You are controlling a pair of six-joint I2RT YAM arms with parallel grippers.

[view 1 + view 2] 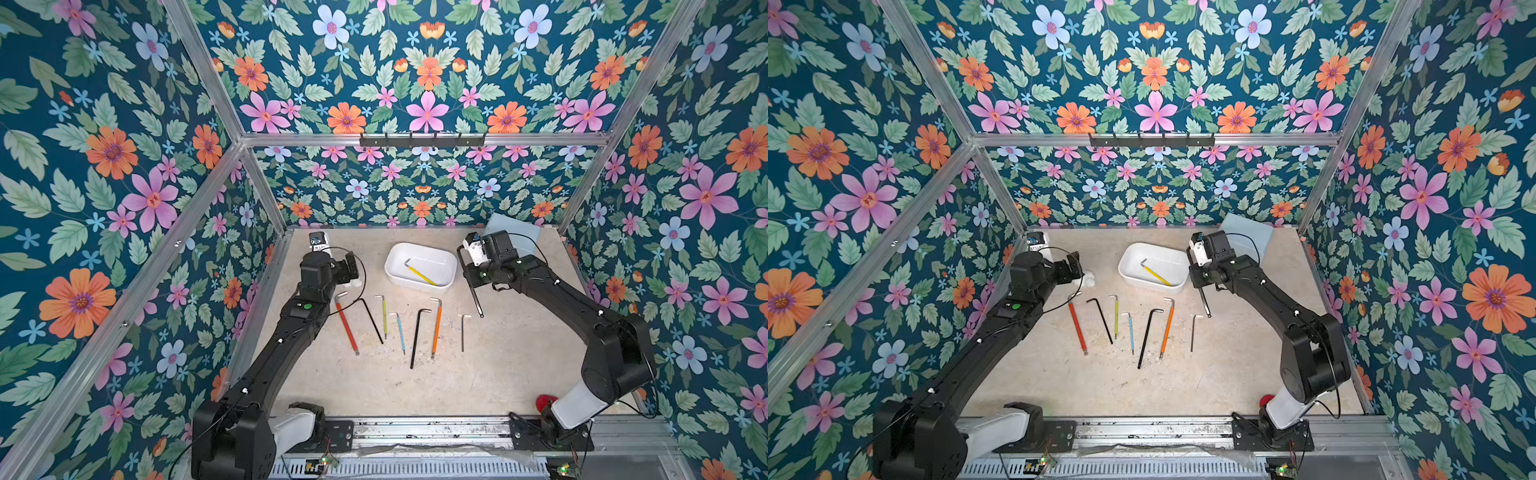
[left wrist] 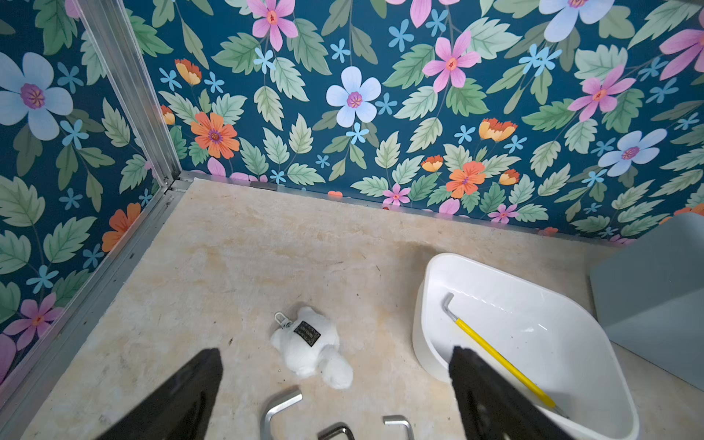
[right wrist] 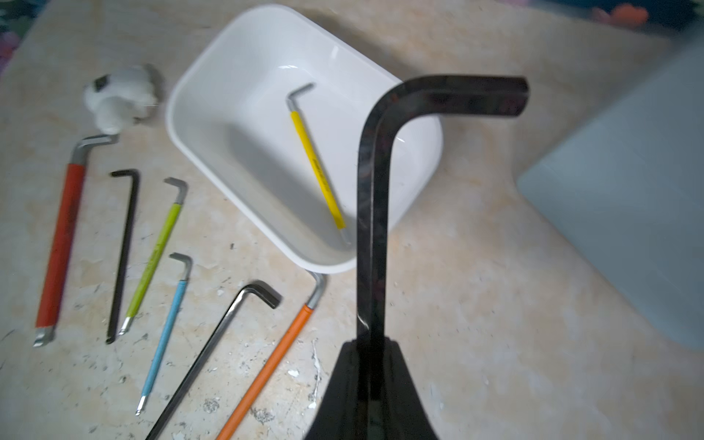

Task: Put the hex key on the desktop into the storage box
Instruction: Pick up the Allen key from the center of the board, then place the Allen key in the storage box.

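Note:
My right gripper [image 3: 371,343] is shut on the long shaft of a big black hex key [image 3: 375,198], held in the air just right of the storage box [image 1: 397,255]. In both top views this key [image 1: 476,301] [image 1: 1204,305] hangs slanted, with its lower end above the desktop [image 1: 498,365]. The white storage box [image 3: 236,114] holds a yellow-sleeved hex key [image 1: 419,275] [image 3: 318,167]. Several more hex keys lie in a row on the desktop, from a red one [image 1: 347,324] to a plain silver one [image 1: 462,332]. My left gripper [image 2: 335,354] stands open and holds nothing, left of the box.
A white plush toy [image 2: 312,350] lies on the desktop under the left gripper. A taller pale blue box [image 1: 517,232] stands in the back right corner, behind the right wrist. A red object [image 1: 544,402] sits by the right arm's base. Aluminium rails [image 2: 125,244] edge the surface.

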